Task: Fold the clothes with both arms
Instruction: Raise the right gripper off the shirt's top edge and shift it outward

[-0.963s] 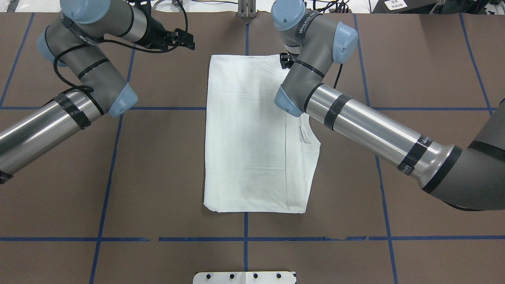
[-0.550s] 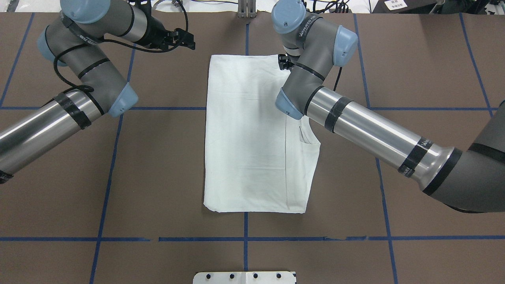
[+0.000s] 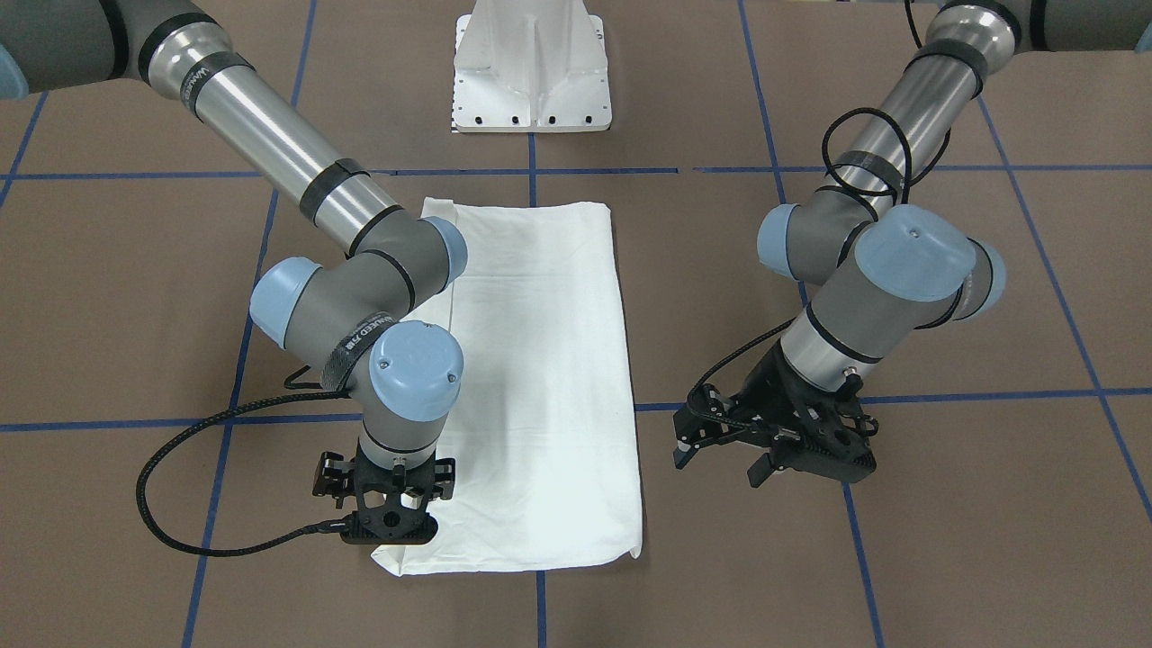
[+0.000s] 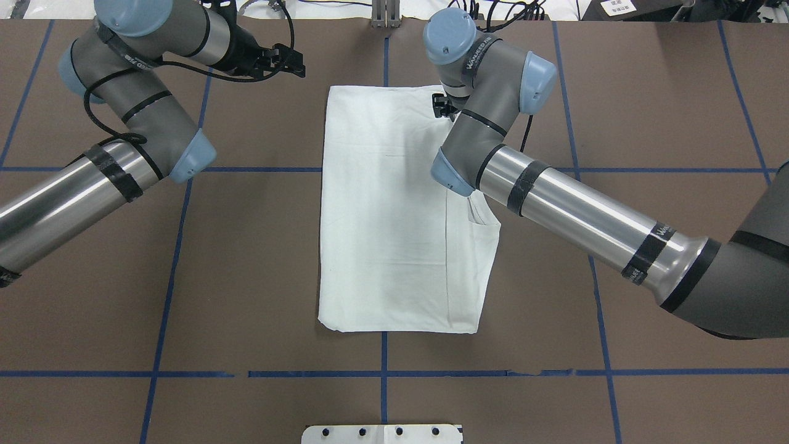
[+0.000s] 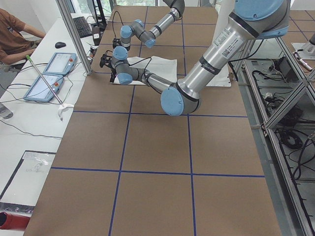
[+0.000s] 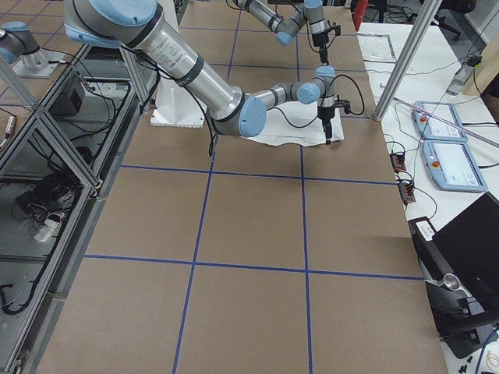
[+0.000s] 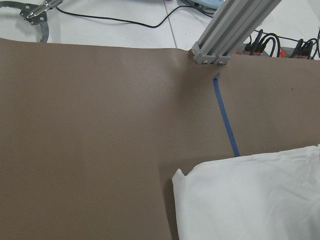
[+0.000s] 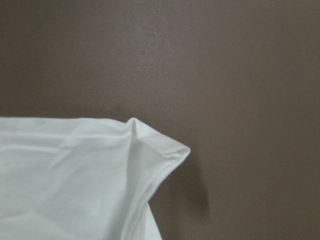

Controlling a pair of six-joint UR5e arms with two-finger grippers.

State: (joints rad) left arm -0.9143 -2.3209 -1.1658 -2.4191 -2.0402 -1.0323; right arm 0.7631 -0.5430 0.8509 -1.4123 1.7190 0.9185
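Brown surface (image 4: 246, 265) crossed with blue tape (image 4: 431, 373). A white shirt (image 4: 394, 216), folded into a tall rectangle, lies flat at its centre. My right fingers (image 3: 389, 531) point down at its far right corner; they are open and empty. My left fingers (image 3: 718, 466) hover spread apart near its far left corner.

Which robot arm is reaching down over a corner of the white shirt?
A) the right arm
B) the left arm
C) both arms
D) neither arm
A: the right gripper hangs over a far corner of the shirt, while the left gripper is off to the side over the bare brown table.
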